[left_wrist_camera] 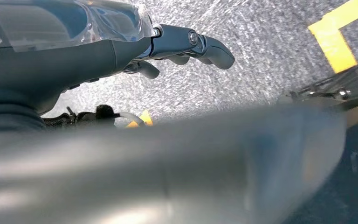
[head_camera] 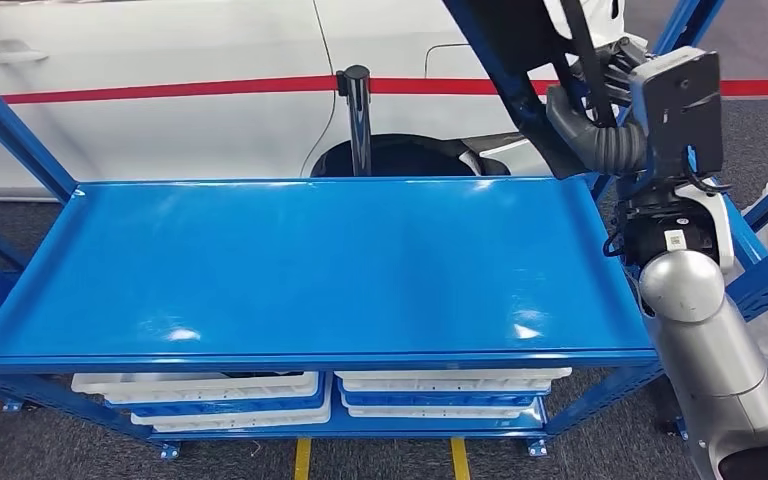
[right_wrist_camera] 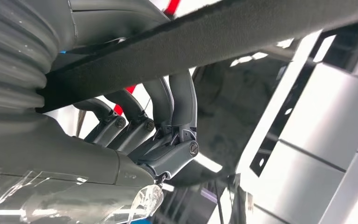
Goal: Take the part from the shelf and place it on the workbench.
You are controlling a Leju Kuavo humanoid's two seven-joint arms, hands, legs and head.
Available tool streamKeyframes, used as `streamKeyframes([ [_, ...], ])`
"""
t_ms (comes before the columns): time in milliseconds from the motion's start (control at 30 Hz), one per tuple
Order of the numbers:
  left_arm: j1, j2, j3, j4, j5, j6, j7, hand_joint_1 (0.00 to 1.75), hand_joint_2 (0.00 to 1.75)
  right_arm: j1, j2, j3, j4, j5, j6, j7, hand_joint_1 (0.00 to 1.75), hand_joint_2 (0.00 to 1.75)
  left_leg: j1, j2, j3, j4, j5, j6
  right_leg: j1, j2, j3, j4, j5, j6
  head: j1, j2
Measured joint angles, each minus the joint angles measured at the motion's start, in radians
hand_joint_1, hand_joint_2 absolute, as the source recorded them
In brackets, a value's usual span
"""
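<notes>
The shelf (head_camera: 310, 265) top is glossy blue painted metal, smooth, with bright glare spots. Beneath the shelf top, white trays (head_camera: 200, 384) look like smooth plastic. The floor (left_wrist_camera: 261, 56) is rough speckled grey carpet. The right hand (right_wrist_camera: 158, 135) curls matt dark fingers (right_wrist_camera: 184, 100) around a strip (right_wrist_camera: 205, 42) with a felt-like black surface.

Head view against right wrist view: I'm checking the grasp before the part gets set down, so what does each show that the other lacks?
Head view: the blue workbench, the white trays on the levels under it, and a shiny chrome post behind it.
Right wrist view: a close look at the dark fingers curled around the long dark part.
Both: the right hand holding that part, raised near the workbench's right end.
</notes>
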Motion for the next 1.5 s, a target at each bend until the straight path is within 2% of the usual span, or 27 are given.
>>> streamKeyframes([
  [33, -0.001, 0.0, 0.0, 0.0, 0.0, 0.0, -0.002, 0.0, 1.75, 0.0, 0.0, -0.004, -0.002, -0.044, -0.014, -0.016, 1.75, 1.75, -0.001, -0.001, 0.001, 0.002, -0.002, -0.004, 0.0, -0.002, 0.039, -0.085, 0.035, -0.001, 0.0, 0.0],
  [100, -0.002, 0.001, 0.002, 0.0, 0.0, 0.0, -0.006, 0.0, 1.75, 0.007, 0.0, -0.012, -0.004, -0.141, -0.044, -0.054, 1.75, 1.75, -0.003, -0.003, 0.0, 0.003, -0.004, -0.012, 0.001, -0.002, 0.081, -0.178, 0.064, -0.008, 0.0, 0.0],
  [167, -0.002, 0.001, 0.007, 0.0, 0.0, 0.0, -0.012, 0.0, 1.75, 0.023, -0.001, -0.019, -0.004, -0.244, -0.068, -0.095, 1.75, 1.75, -0.003, -0.003, -0.002, 0.002, -0.005, -0.021, 0.001, 0.002, 0.085, -0.193, 0.067, -0.02, -0.001, 0.0],
  [233, -0.002, 0.002, 0.013, 0.0, 0.0, 0.0, -0.017, 0.0, 1.75, 0.044, 0.0, -0.023, -0.004, -0.343, -0.082, -0.139, 1.75, 1.75, -0.002, -0.001, -0.023, 0.043, -0.034, -0.03, -0.004, 0.001, 0.086, -0.197, 0.071, -0.031, -0.001, 0.0],
  [267, -0.003, 0.002, 0.016, 0.0, 0.0, 0.0, -0.018, 0.0, 1.75, 0.057, 0.001, -0.025, -0.004, -0.387, -0.085, -0.162, 1.75, 1.75, -0.001, 0.0, -0.051, 0.105, -0.068, -0.035, -0.005, 0.001, 0.087, -0.198, 0.073, -0.035, -0.001, 0.0],
  [333, -0.003, 0.002, 0.02, 0.0, 0.0, 0.0, -0.021, 0.0, 1.75, 0.093, 0.002, -0.027, -0.004, -0.459, -0.085, -0.212, 1.75, 1.75, 0.001, 0.001, -0.135, 0.284, -0.145, -0.043, -0.005, 0.0, 0.086, -0.198, 0.073, -0.04, -0.002, 0.0],
  [367, -0.004, 0.002, 0.022, 0.0, 0.0, 0.0, -0.023, 0.0, 1.75, 0.114, 0.002, -0.027, -0.004, -0.486, -0.083, -0.236, 1.75, 1.75, 0.001, 0.001, -0.171, 0.356, -0.167, -0.045, -0.005, 0.0, 0.087, -0.198, 0.072, -0.04, -0.002, 0.0],
  [400, -0.006, 0.002, 0.024, 0.0, 0.0, 0.0, -0.024, 0.0, 1.75, 0.135, 0.002, -0.027, -0.004, -0.507, -0.08, -0.255, 1.75, 1.75, 0.001, 0.001, -0.188, 0.387, -0.17, -0.045, -0.005, 0.0, 0.087, -0.198, 0.072, -0.041, -0.002, 0.0],
  [433, -0.008, 0.003, 0.025, 0.0, 0.0, 0.0, -0.026, 0.0, 1.75, 0.153, 0.002, -0.027, -0.004, -0.52, -0.077, -0.27, 1.75, 1.75, 0.0, 0.001, -0.182, 0.369, -0.152, -0.043, -0.004, 0.0, 0.088, -0.198, 0.071, -0.04, -0.002, 0.0],
  [467, -0.011, 0.003, 0.027, 0.0, 0.0, 0.0, -0.027, 0.0, 1.75, 0.168, 0.002, -0.028, -0.005, -0.528, -0.074, -0.281, 1.75, 1.75, -0.001, 0.001, -0.155, 0.307, -0.119, -0.039, -0.004, 0.001, 0.09, -0.198, 0.071, -0.04, -0.002, 0.0],
  [567, -0.012, 0.005, 0.034, 0.0, 0.001, -0.001, -0.026, 0.0, 1.75, 0.199, 0.003, -0.033, -0.011, -0.547, -0.07, -0.315, 1.75, 1.75, -0.007, 0.0, -0.037, 0.062, -0.02, -0.021, 0.0, 0.005, 0.091, -0.198, 0.068, -0.035, -0.002, 0.0],
  [633, -0.012, 0.005, 0.04, 0.0, 0.001, -0.001, -0.026, 0.0, 1.75, 0.229, 0.004, -0.038, -0.02, -0.561, -0.067, -0.339, 1.75, 1.75, -0.009, 0.0, -0.011, 0.012, -0.006, -0.017, 0.005, 0.006, 0.089, -0.198, 0.067, -0.028, -0.001, 0.0],
  [733, -0.017, 0.005, 0.047, 0.0, 0.001, -0.001, -0.028, 0.0, 1.75, 0.284, 0.005, -0.041, -0.038, -0.568, -0.057, -0.368, 1.75, 1.75, -0.004, -0.001, -0.007, 0.005, -0.002, -0.009, 0.005, 0.004, 0.079, -0.17, 0.043, -0.017, -0.001, 0.0],
  [767, -0.019, 0.005, 0.048, 0.0, 0.001, -0.001, -0.03, 0.0, 1.75, 0.295, 0.006, -0.041, -0.043, -0.568, -0.053, -0.374, 1.75, 1.75, -0.003, -0.001, -0.005, 0.003, -0.001, -0.005, 0.004, 0.003, 0.059, -0.123, 0.014, -0.013, -0.001, 0.0],
  [833, -0.023, 0.005, 0.049, 0.0, 0.001, -0.001, -0.033, 0.0, 1.75, 0.314, 0.006, -0.041, -0.052, -0.565, -0.049, -0.381, 1.75, 1.75, -0.002, -0.001, -0.005, 0.002, -0.001, 0.001, 0.003, 0.002, -0.018, 0.04, -0.065, -0.004, -0.001, 0.0],
  [900, -0.027, 0.005, 0.05, 0.0, 0.001, -0.001, -0.035, 0.0, 1.75, 0.337, 0.006, -0.041, -0.059, -0.56, -0.045, -0.383, 1.75, 1.75, -0.002, -0.002, -0.004, 0.002, -0.001, 0.004, 0.002, 0.002, -0.08, 0.165, -0.101, -0.001, -0.001, 0.0],
  [933, -0.029, 0.005, 0.05, 0.0, 0.001, -0.001, -0.035, 0.0, 1.75, 0.349, 0.005, -0.041, -0.062, -0.557, -0.043, -0.382, 1.75, 1.75, -0.002, -0.003, -0.002, 0.002, -0.001, 0.004, 0.001, 0.002, -0.083, 0.164, -0.088, -0.002, -0.001, 0.0],
  [967, -0.031, 0.005, 0.05, 0.0, 0.001, -0.001, -0.035, 0.0, 1.75, 0.356, 0.005, -0.041, -0.064, -0.553, -0.04, -0.381, 1.75, 1.75, -0.002, -0.004, -0.001, 0.002, -0.001, 0.004, 0.001, 0.002, -0.062, 0.115, -0.056, -0.005, -0.001, 0.0],
  [1033, -0.034, 0.005, 0.051, 0.0, 0.002, -0.001, -0.037, 0.0, 1.75, 0.362, 0.004, -0.042, -0.069, -0.542, -0.038, -0.379, 1.75, 1.75, -0.004, -0.005, 0.002, 0.003, -0.003, 0.001, 0.004, 0.0, 0.02, -0.055, 0.023, -0.014, -0.001, 0.0],
  [1100, -0.034, 0.005, 0.054, 0.0, 0.003, -0.001, -0.045, 0.0, 1.75, 0.363, 0.004, -0.043, -0.08, -0.53, -0.038, -0.376, 1.75, 1.75, -0.008, -0.005, 0.001, 0.004, -0.005, -0.005, 0.007, -0.002, 0.077, -0.171, 0.064, -0.022, -0.001, 0.0],
  [1200, -0.033, 0.006, 0.063, 0.0, 0.003, -0.001, -0.053, 0.0, 1.75, 0.367, 0.003, -0.046, -0.09, -0.497, -0.042, -0.361, 1.75, 1.75, -0.01, -0.004, -0.003, 0.006, -0.009, -0.016, 0.005, 0.0, 0.085, -0.196, 0.072, -0.03, -0.001, 0.0],
  [1233, -0.033, 0.007, 0.065, 0.0, 0.004, -0.001, -0.053, 0.0, 1.75, 0.368, 0.002, -0.046, -0.093, -0.477, -0.046, -0.353, 1.75, 1.75, -0.01, -0.004, -0.012, 0.026, -0.024, -0.021, 0.002, -0.001, 0.086, -0.197, 0.073, -0.034, -0.002, 0.0],
  [1267, -0.034, 0.008, 0.068, 0.0, 0.005, -0.002, -0.051, 0.0, 1.75, 0.368, 0.002, -0.046, -0.096, -0.455, -0.051, -0.344, 1.75, 1.75, -0.009, -0.003, -0.032, 0.07, -0.052, -0.027, -0.001, -0.002, 0.086, -0.2, 0.075, -0.038, -0.002, 0.0],
  [1367, -0.044, 0.009, 0.081, 0.0, 0.008, -0.022, -0.024, 0.0, 1.75, 0.372, 0.002, -0.046, -0.103, -0.4, -0.064, -0.318, 1.75, 1.75, -0.005, -0.001, -0.132, 0.31, -0.168, -0.041, -0.003, -0.009, 0.086, -0.199, 0.079, -0.044, -0.003, 0.0],
  [1400, -0.049, 0.009, 0.087, 0.0, 0.009, -0.032, -0.009, 0.0, 1.75, 0.376, 0.002, -0.046, -0.104, -0.389, -0.068, -0.312, 1.75, 1.75, -0.004, -0.001, -0.15, 0.363, -0.185, -0.043, -0.003, -0.011, 0.086, -0.199, 0.08, -0.045, -0.003, 0.0],
  [1433, -0.052, 0.009, 0.091, 0.0, 0.011, -0.038, 0.004, 0.0, 1.75, 0.38, 0.003, -0.046, -0.105, -0.379, -0.071, -0.307, 1.75, 1.75, -0.004, -0.001, -0.148, 0.37, -0.182, -0.043, -0.002, -0.012, 0.086, -0.198, 0.08, -0.045, -0.003, 0.0],
  [1500, -0.049, 0.009, 0.097, 0.0, 0.012, -0.042, 0.022, 0.0, 1.75, 0.385, 0.004, -0.045, -0.108, -0.362, -0.077, -0.3, 1.75, 1.75, -0.003, -0.001, -0.085, 0.257, -0.123, -0.04, -0.003, -0.01, 0.087, -0.198, 0.081, -0.044, -0.003, 0.0],
])
